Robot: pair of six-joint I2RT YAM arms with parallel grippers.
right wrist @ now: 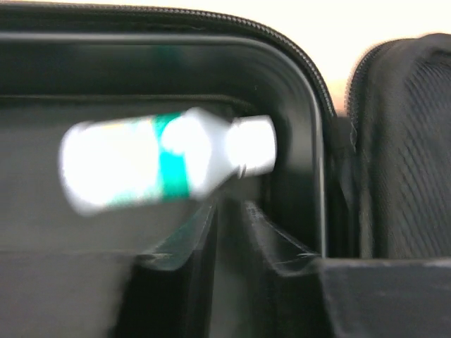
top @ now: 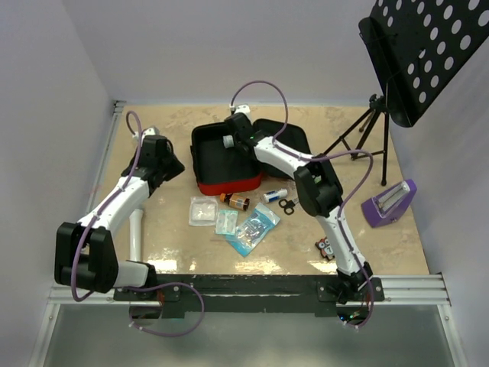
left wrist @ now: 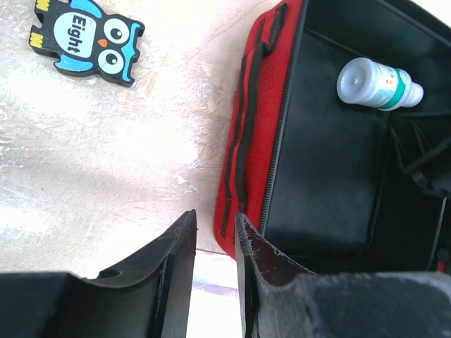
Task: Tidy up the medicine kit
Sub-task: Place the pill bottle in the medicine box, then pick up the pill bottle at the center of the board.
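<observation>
The medicine kit (top: 225, 183) lies open in mid-table, a red case with black lining, its lid (top: 286, 136) folded back to the right. A white bottle with a green band (top: 228, 142) lies inside it near the back wall. My right gripper (top: 234, 131) reaches into the kit. In the right wrist view its jaws (right wrist: 229, 211) stand slightly apart, and the blurred bottle (right wrist: 162, 169) lies just past the tips, not between them. My left gripper (left wrist: 215, 222) hovers at the kit's left outer wall (left wrist: 257, 127), narrowly open with bare table showing through the gap.
In front of the kit lie a gauze packet (top: 202, 210), a brown bottle (top: 235, 201), a small tube (top: 275, 196), black rings (top: 288, 204) and blue packets (top: 256, 228). An owl token (left wrist: 88, 39) lies in front of the kit, to its right. A purple holder (top: 390, 202) and a tripod (top: 378, 122) stand at right.
</observation>
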